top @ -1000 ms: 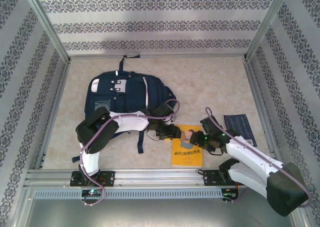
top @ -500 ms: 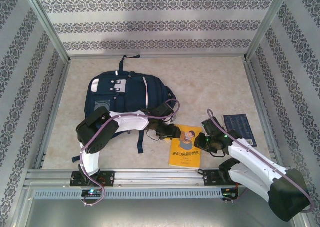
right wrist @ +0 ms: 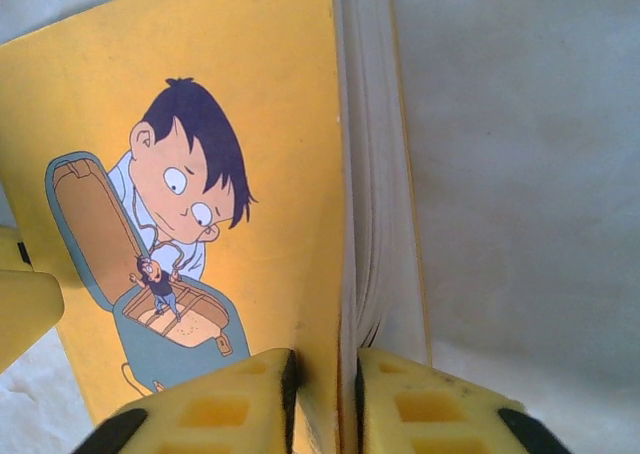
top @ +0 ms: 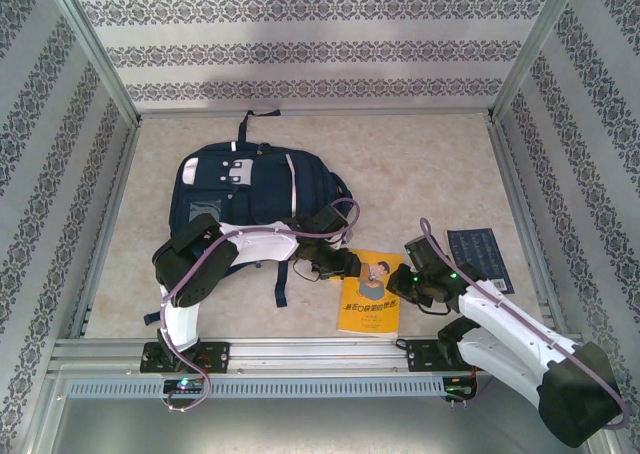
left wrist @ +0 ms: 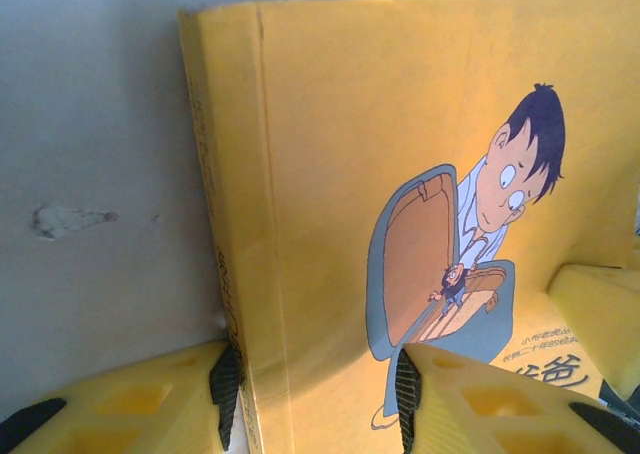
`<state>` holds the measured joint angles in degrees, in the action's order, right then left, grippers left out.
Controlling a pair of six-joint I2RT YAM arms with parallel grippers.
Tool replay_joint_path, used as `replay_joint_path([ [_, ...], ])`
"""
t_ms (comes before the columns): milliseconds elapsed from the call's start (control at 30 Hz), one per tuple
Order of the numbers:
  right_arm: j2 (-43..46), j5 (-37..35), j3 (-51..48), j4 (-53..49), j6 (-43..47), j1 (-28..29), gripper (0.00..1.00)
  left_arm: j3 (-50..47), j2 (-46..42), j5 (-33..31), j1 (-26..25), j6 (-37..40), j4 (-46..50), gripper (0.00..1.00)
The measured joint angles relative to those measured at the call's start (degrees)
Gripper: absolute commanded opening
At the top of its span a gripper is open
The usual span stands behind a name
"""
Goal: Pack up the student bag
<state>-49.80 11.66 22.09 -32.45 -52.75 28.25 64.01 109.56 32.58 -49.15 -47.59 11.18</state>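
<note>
Between the right jaws, drawn narrow, sits the page edge of the yellow book (right wrist: 270,44). They look pinched on the front cover and the few pages under it, on the book's right side. Across the cover, the left jaws stand about half apart and straddle the spine. One finger (left wrist: 130,409) is down outside it on the surface (top: 420,164) and the other is over the cover. I see nothing clamped between them.

The book lies flat or nearly so. Its long axis runs from the near edge toward the far wall, its far end leaning a little right, with the spine to the left and the pages to the right.

From both pairs of jaws the student bag (top: 250,189) lies to the left and farther back, its near right corner close to the book's far left corner. The left arm (top: 255,239) is the nearer one, its forearm stretched across the bag's near end. The right arm (top: 510,324) reaches in from the other side of the book.

The bag lies pockets-up. Its long axis runs left to right, roughly across the book's, with the carry loop pointing at the far wall and a strap trailing toward the near edge. I can't tell whether any compartment is unzipped.

By my reckoning the book has to travel left and away to reach the bag, so the grip on the page edge matters most. A blue book (top: 480,256) lies beyond the right arm, well apart from the bag
</note>
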Motion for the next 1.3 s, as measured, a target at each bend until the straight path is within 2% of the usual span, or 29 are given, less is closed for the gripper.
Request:
replay_joint_path([
  [100,0.28,-0.07,0.07,-0.11,0.09,0.00,0.00,0.00,-0.02,-0.15,0.02,0.20,0.31,0.47],
  [233,1.90,0.04,0.07,-0.02,0.48,-0.02,0.00,-0.02,-1.05,-1.33,-0.02,1.33,1.75,0.51],
  [367,5.07,3.21,0.28,2.69,1.33,-1.27,0.00,-0.70,-4.39,-2.84,0.31,2.84,5.38,0.55],
  [700,13.22,10.62,0.31,7.74,2.19,-7.93,0.00,-2.14,-19.08,-3.50,5.09,6.69,9.03,0.61],
  [900,13.66,17.05,0.24,12.50,1.38,-11.61,0.00,-6.80,-21.86,-2.95,7.80,6.78,8.81,0.74],
  [1067,13.64,21.92,0.24,17.77,-0.92,-12.41,0.00,-11.21,-22.08,0.22,9.70,5.44,4.37,0.78],
  [1300,13.00,26.21,0.24,23.34,-4.52,-12.41,0.00,-14.19,-22.05,8.52,9.90,0.70,-10.21,0.78],
])
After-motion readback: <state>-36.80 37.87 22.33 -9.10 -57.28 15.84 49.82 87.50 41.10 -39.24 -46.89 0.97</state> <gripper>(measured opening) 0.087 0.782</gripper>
